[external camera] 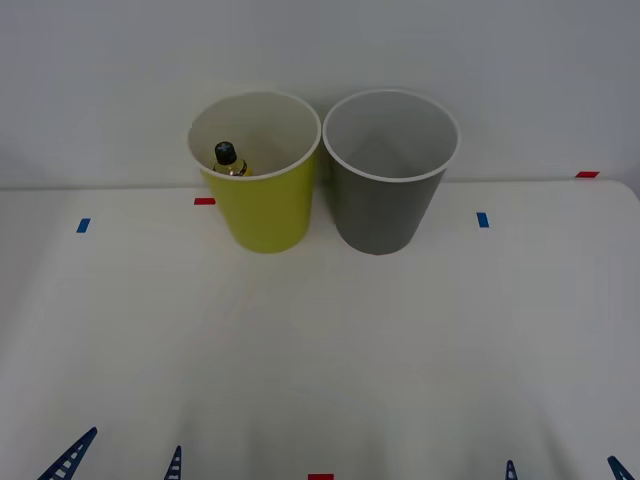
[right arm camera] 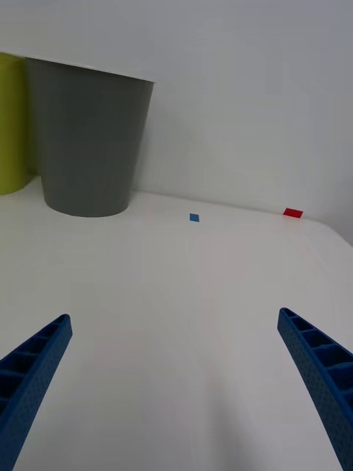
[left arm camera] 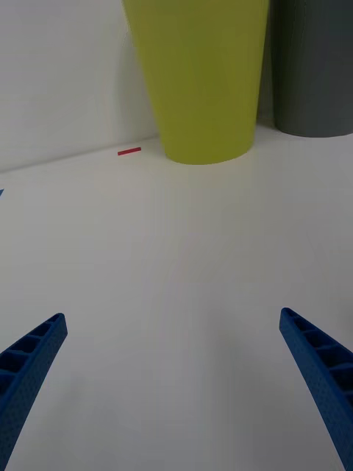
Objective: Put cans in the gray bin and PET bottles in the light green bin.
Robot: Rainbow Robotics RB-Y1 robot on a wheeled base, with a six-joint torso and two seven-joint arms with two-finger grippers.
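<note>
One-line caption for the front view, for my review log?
Small clear black-capped bottle inside the lime bin beside the dark gray bin; both claws open low.

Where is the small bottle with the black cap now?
In the front view, the bottle stands inside the light green bin, against its left wall, on the robot's left of the gray bin.

Two bins side by side at the table's far edge

The round yellow-green bin [external camera: 262, 200] stands left of the round dark gray bin [external camera: 388, 190], nearly touching; the small clear plastic bottle [external camera: 228, 160] sits inside the left one; both rest on the white table [external camera: 320, 360].
</note>
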